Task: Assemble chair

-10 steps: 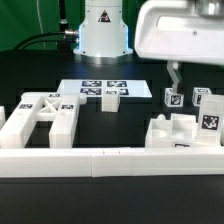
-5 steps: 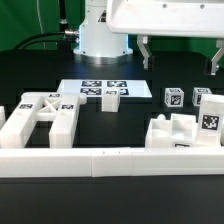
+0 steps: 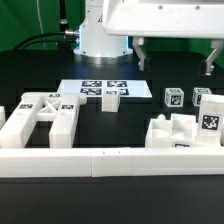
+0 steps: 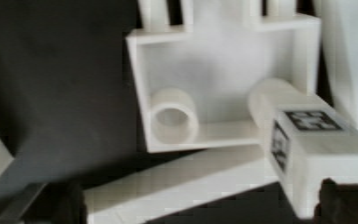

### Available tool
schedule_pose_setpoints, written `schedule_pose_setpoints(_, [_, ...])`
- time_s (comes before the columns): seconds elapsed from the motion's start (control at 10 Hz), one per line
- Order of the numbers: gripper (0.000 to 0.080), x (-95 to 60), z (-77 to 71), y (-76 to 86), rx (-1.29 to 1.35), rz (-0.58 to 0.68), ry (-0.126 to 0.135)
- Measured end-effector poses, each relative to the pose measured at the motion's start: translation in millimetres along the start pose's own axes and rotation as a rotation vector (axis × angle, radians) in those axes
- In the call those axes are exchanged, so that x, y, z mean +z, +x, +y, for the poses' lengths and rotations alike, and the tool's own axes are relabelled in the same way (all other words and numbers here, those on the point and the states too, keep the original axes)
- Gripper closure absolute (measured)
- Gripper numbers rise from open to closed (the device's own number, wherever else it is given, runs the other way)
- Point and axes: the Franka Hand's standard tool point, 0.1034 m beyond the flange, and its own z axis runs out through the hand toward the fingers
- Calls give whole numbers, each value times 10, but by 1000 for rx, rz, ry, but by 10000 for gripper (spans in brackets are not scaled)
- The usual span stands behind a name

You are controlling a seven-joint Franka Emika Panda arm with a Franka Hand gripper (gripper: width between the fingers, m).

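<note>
Gripper [image 3: 175, 67] has risen from just above the small square leg [image 3: 172, 98] to well above it. Jaws spread wider.

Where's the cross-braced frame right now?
The cross-braced frame sits at the exterior view's left, behind the long white rail, left of the marker board.

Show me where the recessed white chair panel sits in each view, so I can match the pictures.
Exterior view: the recessed chair panel is low on the exterior view's right, just behind the long white rail, under the open fingers.
Wrist view: it fills the middle of the picture, with a round peg on it.
Shared landmark: probably the tagged block against the panel.
</note>
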Motion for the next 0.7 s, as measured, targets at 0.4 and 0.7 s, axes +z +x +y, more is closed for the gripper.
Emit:
schedule_pose_setpoints(0.4, [151,171,429,-339,-47,31,-8])
schedule_pose_setpoints(0.7, [151,188,445,-350,-57,35,-9])
